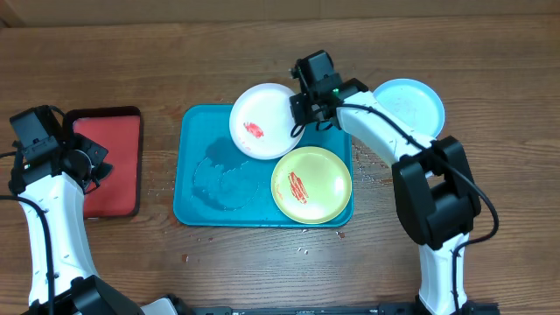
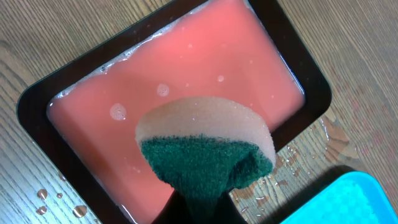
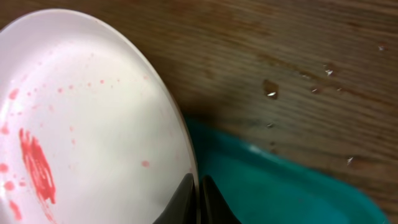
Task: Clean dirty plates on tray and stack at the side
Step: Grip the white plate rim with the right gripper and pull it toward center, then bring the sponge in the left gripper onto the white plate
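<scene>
Plate (image 1: pixel 262 122), white, pinched at rim by right gripper (image 3: pixel 198 199) at edge of teal tray (image 1: pixel 197 203); left gripper (image 1: pixel 94 166) clamps sponge (image 2: pixel 205 146) above black tray of red water (image 2: pixel 31 106).

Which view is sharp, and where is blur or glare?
Overhead: sharp, even light, wet sheen on the large teal plastic tray. Left wrist: the green-and-tan sponge, close up, slightly soft. Right wrist: the round white plastic plate blurred.
</scene>
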Available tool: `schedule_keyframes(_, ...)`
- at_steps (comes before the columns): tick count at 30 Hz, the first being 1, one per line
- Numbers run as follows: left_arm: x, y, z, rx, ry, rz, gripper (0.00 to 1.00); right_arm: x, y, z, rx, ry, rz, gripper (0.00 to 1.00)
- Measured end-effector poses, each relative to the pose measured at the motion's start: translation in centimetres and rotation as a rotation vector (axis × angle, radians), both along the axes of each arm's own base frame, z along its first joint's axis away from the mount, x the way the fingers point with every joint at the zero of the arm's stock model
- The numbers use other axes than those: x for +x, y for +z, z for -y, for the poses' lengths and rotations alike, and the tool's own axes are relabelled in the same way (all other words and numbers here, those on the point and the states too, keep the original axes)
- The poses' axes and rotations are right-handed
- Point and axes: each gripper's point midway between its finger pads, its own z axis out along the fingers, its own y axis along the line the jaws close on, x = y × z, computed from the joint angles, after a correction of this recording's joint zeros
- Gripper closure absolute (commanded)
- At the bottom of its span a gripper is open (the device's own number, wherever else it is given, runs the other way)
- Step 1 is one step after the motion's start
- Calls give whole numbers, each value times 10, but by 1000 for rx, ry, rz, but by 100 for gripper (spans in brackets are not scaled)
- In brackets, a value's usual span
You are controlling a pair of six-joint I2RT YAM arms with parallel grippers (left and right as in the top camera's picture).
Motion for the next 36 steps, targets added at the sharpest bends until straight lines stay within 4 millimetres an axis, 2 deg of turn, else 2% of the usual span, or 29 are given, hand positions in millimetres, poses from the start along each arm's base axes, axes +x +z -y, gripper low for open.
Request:
schedule_keyframes(9, 10, 2, 9, -36, -59, 41, 96, -60, -7, -45, -3, 37, -136, 96)
schedule_keyframes(14, 22, 5, 25, -73, -160, 81, 96, -75, -8, -61, 23, -8, -170, 96)
schedule_keyframes(16, 26, 6, 34, -87, -201, 94, 96, -78, -8, -66, 40, -37, -182, 96)
schedule_keyframes(19, 33, 7, 49, -100, -259, 103, 96, -83, -11, -67, 53, -82, -205, 85)
schedule_keyframes(22, 39, 7, 66, -107, -322, 105, 96, -84, -15, -69, 66, -117, -224, 62)
schedule_keyframes(23, 41, 7, 71, -107, -340, 105, 96, -84, -16, -70, 66, -115, -223, 57)
schedule_keyframes(29, 51, 10, 96, -97, -429, 115, 96, -73, -16, -79, 53, 26, -135, 52)
schedule_keyframes(31, 52, 10, 103, -100, -448, 114, 96, -68, -12, -83, 48, 85, -91, 48)
schedule_keyframes(36, 55, 10, 119, -106, -491, 113, 96, -59, -13, -91, 27, 198, -16, 48)
